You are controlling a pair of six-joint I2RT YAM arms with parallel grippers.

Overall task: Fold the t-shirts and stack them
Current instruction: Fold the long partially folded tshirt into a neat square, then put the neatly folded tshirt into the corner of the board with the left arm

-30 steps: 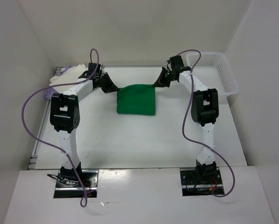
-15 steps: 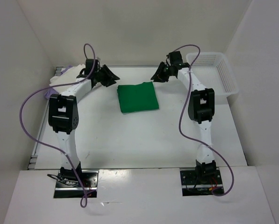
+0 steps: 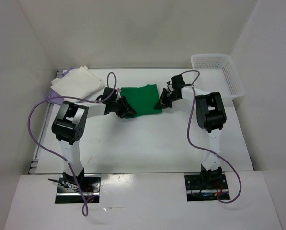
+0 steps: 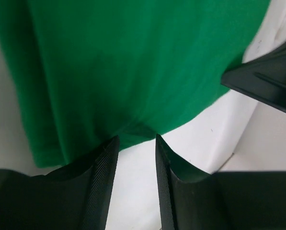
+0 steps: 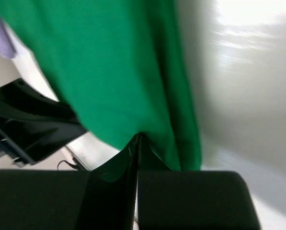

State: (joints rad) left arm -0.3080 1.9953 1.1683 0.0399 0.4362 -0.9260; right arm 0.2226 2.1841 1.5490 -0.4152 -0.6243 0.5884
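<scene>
The bright green t-shirt (image 3: 139,98) lies folded flat at the back middle of the table. My left gripper (image 3: 125,109) sits low at its near left corner, open. In the left wrist view that gripper (image 4: 136,139) has the shirt's hem (image 4: 123,62) just at its fingertips and bare table in the gap. My right gripper (image 3: 160,104) is at the near right corner. In the right wrist view it (image 5: 137,136) is shut, with the green cloth (image 5: 114,62) puckered at its tips. The cream white t-shirt (image 3: 78,80) lies on the lavender one (image 3: 52,94) at the back left.
A white mesh basket (image 3: 219,74) stands at the back right corner. White walls close the table in at the back and on both sides. Purple cables loop off both arms. The opposite gripper shows in each wrist view (image 4: 267,81) (image 5: 28,120).
Both grippers left the green shirt's far corners and came down to its near corners. The left one opened. The right one opened, then shut on the near right edge.
</scene>
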